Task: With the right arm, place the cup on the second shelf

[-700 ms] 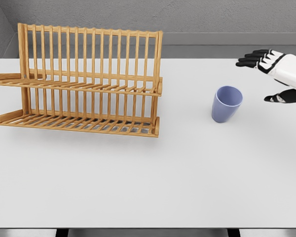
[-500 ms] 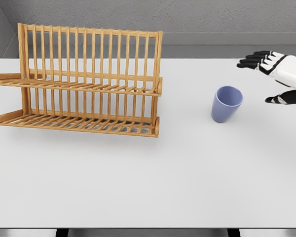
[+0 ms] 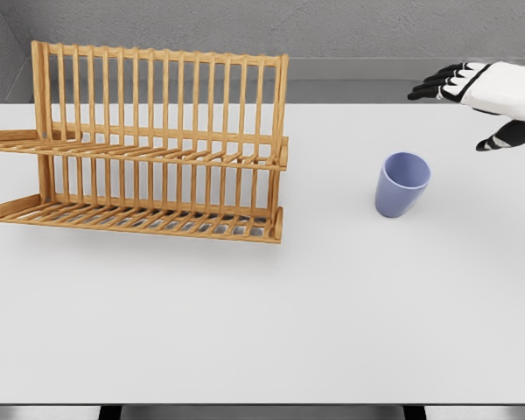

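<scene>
Right hand [image 3: 494, 96] hangs spread wide, holding nothing. The cup [image 3: 402, 184] stands upright below and left of it, well apart. Judged light, rigid, smooth-walled: wrap fingers around its mid-body.

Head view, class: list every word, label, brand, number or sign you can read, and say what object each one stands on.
None: no readable text anywhere in this view.
The wooden rack, the blue cup, the white table and the right hand all show plain, unmarked surfaces.
</scene>
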{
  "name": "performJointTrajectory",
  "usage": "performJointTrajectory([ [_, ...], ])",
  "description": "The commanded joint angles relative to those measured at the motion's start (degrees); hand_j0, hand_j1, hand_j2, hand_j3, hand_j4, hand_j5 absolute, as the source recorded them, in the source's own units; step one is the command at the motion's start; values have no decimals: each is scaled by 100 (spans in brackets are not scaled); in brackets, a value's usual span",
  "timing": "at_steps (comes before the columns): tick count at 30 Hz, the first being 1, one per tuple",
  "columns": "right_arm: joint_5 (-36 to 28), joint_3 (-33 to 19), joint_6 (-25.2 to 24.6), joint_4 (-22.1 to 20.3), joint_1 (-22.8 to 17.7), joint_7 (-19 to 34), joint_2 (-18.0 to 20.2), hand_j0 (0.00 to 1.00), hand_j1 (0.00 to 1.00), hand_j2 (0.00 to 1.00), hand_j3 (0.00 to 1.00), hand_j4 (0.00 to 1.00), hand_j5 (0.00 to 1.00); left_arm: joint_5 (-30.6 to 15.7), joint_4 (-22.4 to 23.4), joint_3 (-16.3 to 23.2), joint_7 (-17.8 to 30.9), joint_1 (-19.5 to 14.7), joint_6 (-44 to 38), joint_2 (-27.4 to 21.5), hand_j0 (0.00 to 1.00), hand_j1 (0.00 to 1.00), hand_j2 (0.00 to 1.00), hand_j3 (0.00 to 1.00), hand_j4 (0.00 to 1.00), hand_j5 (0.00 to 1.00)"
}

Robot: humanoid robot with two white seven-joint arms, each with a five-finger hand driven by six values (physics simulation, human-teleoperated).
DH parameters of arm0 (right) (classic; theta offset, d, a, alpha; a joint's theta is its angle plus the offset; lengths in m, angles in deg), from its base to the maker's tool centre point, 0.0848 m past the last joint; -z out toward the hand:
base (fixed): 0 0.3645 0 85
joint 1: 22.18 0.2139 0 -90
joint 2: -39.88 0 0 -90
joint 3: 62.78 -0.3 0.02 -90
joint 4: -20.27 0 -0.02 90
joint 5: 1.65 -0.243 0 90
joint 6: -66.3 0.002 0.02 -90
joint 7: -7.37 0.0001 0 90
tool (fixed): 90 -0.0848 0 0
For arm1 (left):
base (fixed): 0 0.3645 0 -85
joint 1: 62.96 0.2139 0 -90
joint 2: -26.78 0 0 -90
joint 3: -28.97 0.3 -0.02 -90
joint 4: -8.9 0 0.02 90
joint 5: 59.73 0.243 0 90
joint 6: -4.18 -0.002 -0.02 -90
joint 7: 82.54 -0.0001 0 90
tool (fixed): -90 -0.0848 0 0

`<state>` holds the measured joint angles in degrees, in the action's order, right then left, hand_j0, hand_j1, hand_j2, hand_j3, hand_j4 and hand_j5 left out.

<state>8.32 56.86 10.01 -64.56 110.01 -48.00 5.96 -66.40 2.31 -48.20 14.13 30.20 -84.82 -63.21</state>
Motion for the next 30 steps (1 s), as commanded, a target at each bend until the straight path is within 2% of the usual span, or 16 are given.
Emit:
performJointTrajectory([
  [1,-12,719,-22,353,9,38,-238,100,100,100,100,100,100,-1,-1,0,1,0,-4,0,100,100,100,100,100,100],
  [6,-12,991,-22,582,44,38,-291,100,100,100,100,100,100,-1,-1,0,1,0,5,0,100,100,100,100,100,100],
  [10,-12,1009,-22,722,158,38,-291,100,100,100,100,100,100,-1,-1,0,1,0,-4,0,100,100,100,100,100,100],
  [13,-4,1009,-22,977,430,38,-545,100,100,100,100,100,100,-1,-1,0,1,0,-4,0,100,100,100,100,100,100],
  [19,-4,1220,-13,1276,492,38,-660,100,100,100,100,100,100,-1,-1,0,1,0,5,0,100,100,100,100,100,100],
  [30,-4,1598,-13,1390,501,38,-932,100,100,100,100,100,100,-1,-1,0,1,0,5,0,100,100,100,100,100,100],
])
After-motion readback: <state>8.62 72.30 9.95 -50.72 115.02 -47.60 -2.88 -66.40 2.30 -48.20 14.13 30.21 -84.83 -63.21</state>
